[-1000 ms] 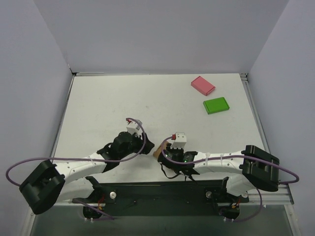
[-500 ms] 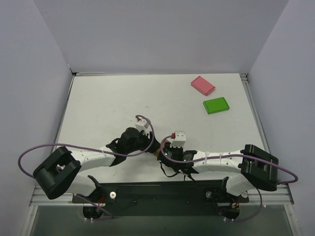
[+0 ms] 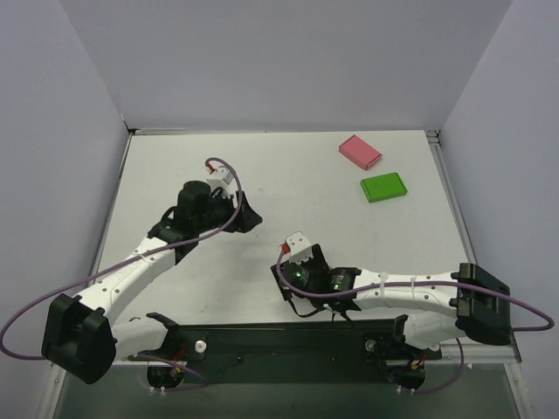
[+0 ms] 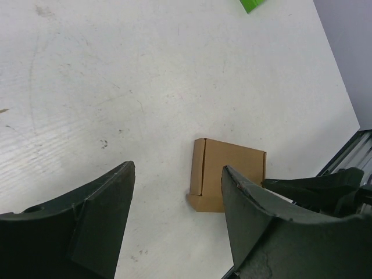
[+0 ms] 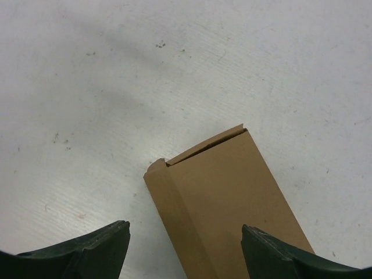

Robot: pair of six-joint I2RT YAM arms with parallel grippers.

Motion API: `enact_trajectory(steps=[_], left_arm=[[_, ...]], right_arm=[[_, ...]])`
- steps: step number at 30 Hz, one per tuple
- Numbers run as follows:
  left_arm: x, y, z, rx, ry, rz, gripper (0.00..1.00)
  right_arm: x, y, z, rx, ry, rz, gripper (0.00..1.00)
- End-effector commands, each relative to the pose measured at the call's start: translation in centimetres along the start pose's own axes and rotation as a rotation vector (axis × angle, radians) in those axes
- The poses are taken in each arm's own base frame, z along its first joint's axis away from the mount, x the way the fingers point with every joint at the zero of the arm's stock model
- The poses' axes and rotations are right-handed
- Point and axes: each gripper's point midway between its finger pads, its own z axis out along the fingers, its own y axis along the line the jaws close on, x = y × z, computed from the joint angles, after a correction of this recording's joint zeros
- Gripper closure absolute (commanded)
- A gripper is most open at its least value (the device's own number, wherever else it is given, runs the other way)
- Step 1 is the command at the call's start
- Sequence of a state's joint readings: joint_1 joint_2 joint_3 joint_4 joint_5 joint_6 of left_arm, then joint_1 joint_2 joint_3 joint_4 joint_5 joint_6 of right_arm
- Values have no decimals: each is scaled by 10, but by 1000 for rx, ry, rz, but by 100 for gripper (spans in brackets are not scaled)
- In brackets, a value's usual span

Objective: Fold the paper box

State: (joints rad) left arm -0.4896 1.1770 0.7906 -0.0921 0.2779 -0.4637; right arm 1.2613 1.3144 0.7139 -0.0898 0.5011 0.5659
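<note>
Change: we see the left gripper has swung away from the middle of the near edge toward the left half of the table, and the right gripper has let its jaws spring wide.
Meaning: with both arms letting go together, we judge the folding done or nearly so. One end flap looks slightly lifted.
Paper box: it lies flat and closed on the table, close to the near edge and about midway along it. In the top view the right wrist hides it.
Left gripper: jaws wide apart, nothing between them, well clear of the box and looking back at it.
Right gripper: spread wide just over the box, which runs between its fingers ungripped. We cannot tell whether one finger brushes its edge.
</note>
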Motion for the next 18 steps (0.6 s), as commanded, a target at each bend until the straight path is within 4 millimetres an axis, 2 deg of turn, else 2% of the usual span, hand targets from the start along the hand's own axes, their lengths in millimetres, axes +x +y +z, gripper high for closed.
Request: enact_trajectory(steps=[1,5,6,8,10,13,18], left_arm=[[-13,7,-17,32,75,34,29],[-19,4,-5,81,49,32,29],[-20,4,-4,85,39,35,29],[-20,10,-3,64,22,51,29],[-22,13,-3,47,27,71,27],[-18,14,-5,46,38,91,26],[-21,13,-7,47,20,104,26]], right_arm=[[3,5,-1,36,22,-315,22],[6,4,6,149,37,-416,23],[0,0,4,197,16,-441,23],[4,-3,7,256,21,-498,24],[-2,-5,7,309,1,-502,25],[1,-7,11,355,8,-541,27],[16,-9,22,394,60,-605,32]])
